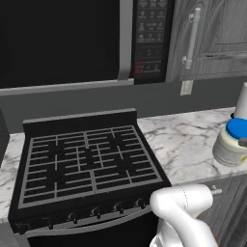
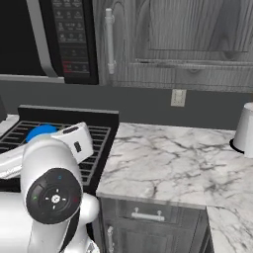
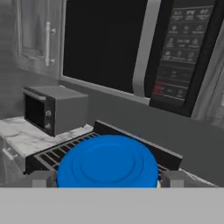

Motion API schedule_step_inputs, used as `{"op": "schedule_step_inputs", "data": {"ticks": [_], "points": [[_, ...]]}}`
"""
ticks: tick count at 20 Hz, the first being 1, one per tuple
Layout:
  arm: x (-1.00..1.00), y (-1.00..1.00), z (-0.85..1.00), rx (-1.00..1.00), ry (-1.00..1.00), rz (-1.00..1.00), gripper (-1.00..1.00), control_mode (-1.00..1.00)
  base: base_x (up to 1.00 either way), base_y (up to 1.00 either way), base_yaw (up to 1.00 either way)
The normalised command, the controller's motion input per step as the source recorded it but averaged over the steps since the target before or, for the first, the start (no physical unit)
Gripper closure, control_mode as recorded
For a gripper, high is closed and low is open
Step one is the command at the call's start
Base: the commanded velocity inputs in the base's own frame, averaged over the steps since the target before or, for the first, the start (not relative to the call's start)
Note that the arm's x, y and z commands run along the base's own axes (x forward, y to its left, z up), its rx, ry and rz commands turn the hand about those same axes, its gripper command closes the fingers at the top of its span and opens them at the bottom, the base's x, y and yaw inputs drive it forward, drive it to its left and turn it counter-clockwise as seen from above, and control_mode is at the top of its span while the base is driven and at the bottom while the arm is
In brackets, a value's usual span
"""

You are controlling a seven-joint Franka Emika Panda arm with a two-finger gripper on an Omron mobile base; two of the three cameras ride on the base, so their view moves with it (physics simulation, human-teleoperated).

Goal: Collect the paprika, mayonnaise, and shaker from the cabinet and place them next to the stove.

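Note:
The mayonnaise [image 1: 230, 144], a cream jar with a blue lid, hangs at the right edge of the left base view, over the marble counter [image 1: 183, 144] to the right of the stove [image 1: 89, 161]. My gripper [image 3: 107, 178] is shut on it. The blue lid [image 3: 108, 162] sits between the two grey fingertips [image 3: 41, 178] in the hand view. In the right base view the lid [image 2: 42, 132] peeks out behind my white arm, with the black stove's grates [image 2: 96, 143] behind it. The paprika, the shaker and the shelved cabinet are out of view.
A black over-range microwave [image 1: 62, 38] hangs above the stove. Closed grey wood-grain wall cupboards [image 2: 188, 39] are to its right. A white tapered object [image 2: 245, 129] stands on the counter at the far right. Grey drawers [image 2: 148, 215] lie below. A small countertop microwave [image 3: 52, 109] stands left of the stove.

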Motion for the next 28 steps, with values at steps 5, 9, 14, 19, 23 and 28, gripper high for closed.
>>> {"op": "schedule_step_inputs", "data": {"ticks": [5, 9, 14, 19, 23, 28], "points": [[0.62, -0.23, -0.40, 0.00, 0.13, 0.38, 1.00, -1.00, 0.00, 0.00, 0.00], [0.58, -0.06, -0.37, -0.05, 0.19, 0.28, 1.00, -1.00, 0.00, 0.00, 0.00], [0.58, 0.00, -0.40, -0.03, 0.13, 0.17, 1.00, -1.00, 0.00, 0.00, 0.00], [0.66, 0.00, -0.41, 0.00, 0.07, 0.15, 1.00, -1.00, 0.00, 0.00, 0.00], [0.76, -0.06, -0.41, 0.10, 0.01, 0.14, 1.00, -1.00, 0.00, 0.00, 0.00], [0.76, -0.01, -0.39, 0.08, 0.00, 0.12, 1.00, -1.00, 0.00, 0.00, 0.00]]}}
